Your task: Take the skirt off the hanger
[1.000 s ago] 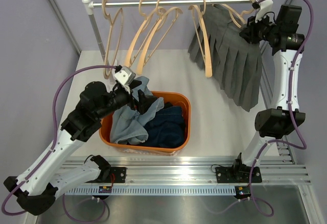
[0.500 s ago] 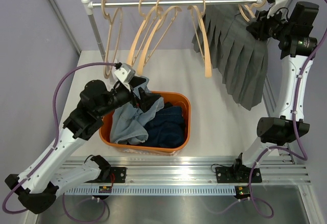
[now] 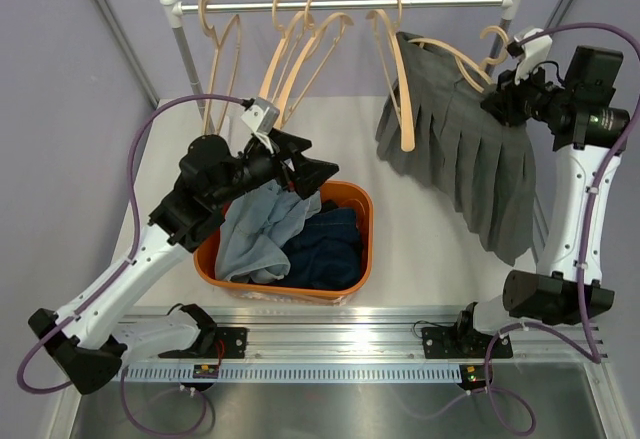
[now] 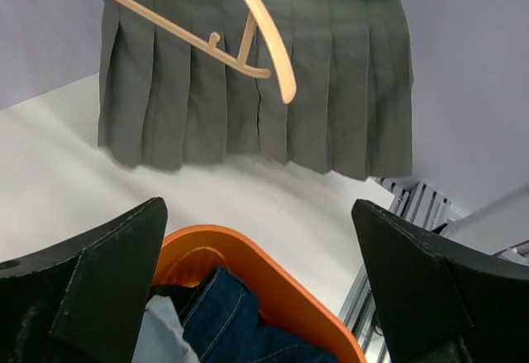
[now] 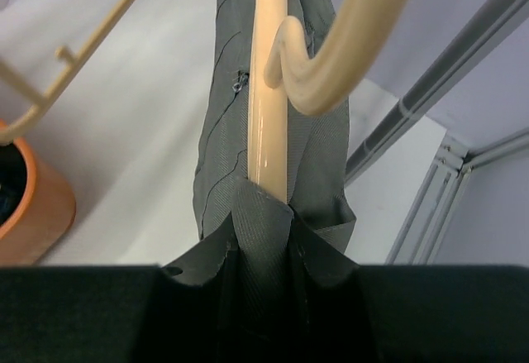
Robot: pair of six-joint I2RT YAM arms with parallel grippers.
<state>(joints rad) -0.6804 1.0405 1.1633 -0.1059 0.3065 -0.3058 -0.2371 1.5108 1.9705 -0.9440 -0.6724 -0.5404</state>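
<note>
The left arm (image 3: 120, 287) and right arm (image 3: 574, 199) are showing white links, black joints, and purple cables (image 3: 600, 27) looping alongside.

What we cannot make out around the two grippers

From its own camera the right gripper (image 5: 263, 276) is only a dark band along the lower edge. Its fingertips are buried in the folds of the skirt (image 5: 227, 131), so we cannot tell whether they pinch cloth alone or also the arm of the hanger (image 5: 269, 90) beneath it. Ahead of those fingers the hanger's hook runs off the upper edge. From above, we lose the same fingertips behind the waistband. Ahead of the left gripper (image 4: 258, 214), the skirt's waist and a bare hanger (image 4: 283, 82) are cut by the top edge. Between its fingers the basket (image 4: 285, 293) shows one curve of rim, the rest cut off below.
</note>
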